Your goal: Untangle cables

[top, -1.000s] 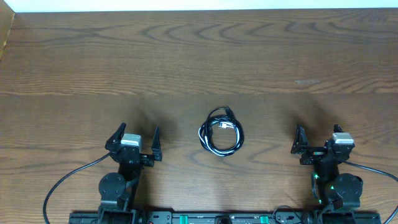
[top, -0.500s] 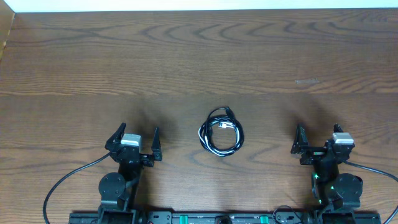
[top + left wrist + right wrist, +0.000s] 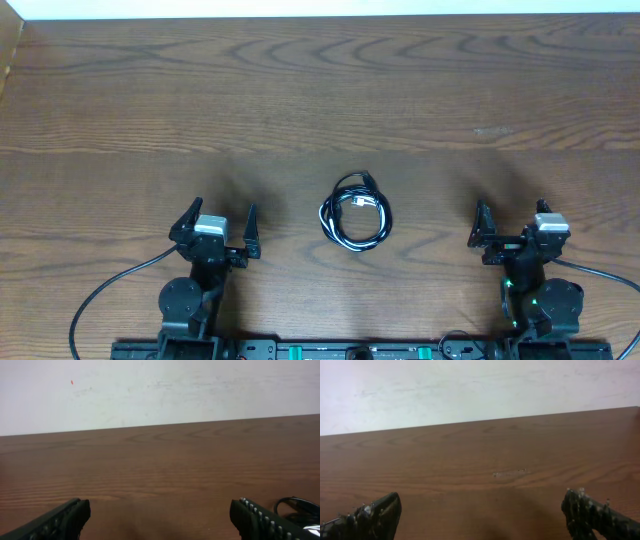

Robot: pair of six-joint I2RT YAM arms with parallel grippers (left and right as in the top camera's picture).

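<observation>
Left claw (image 3: 222,212) sits near the table's (image 3: 300,80) front edge, fingers spread wide, nothing between them and nothing touched. The left wrist view shows the same: left claw (image 3: 160,522) has its two dark fingers (image 3: 57,520) at opposite bottom corners of the frame, with bare wood in the gap. Right claw (image 3: 512,215) is also near the front edge on the other side and is likewise wide apart and empty. In its own wrist view the right claw (image 3: 482,517) has only wood grain between its fingers (image 3: 592,512). The cables (image 3: 355,210) lie on the table between the two arms, slightly farther from the front edge, well apart from both claws. They form one small round coil, with black loops and a white strand wound together and small plug ends inside the ring. A bit of the black loop (image 3: 297,507) shows at the lower right of the left wrist view, just beyond the finger there. A pale scuff (image 3: 493,130) marks the wood ahead of the right claw, also seen from the right wrist (image 3: 509,474). A white wall (image 3: 150,390) stands behind the table's far edge. Nothing lies between either claw and the coil.
</observation>
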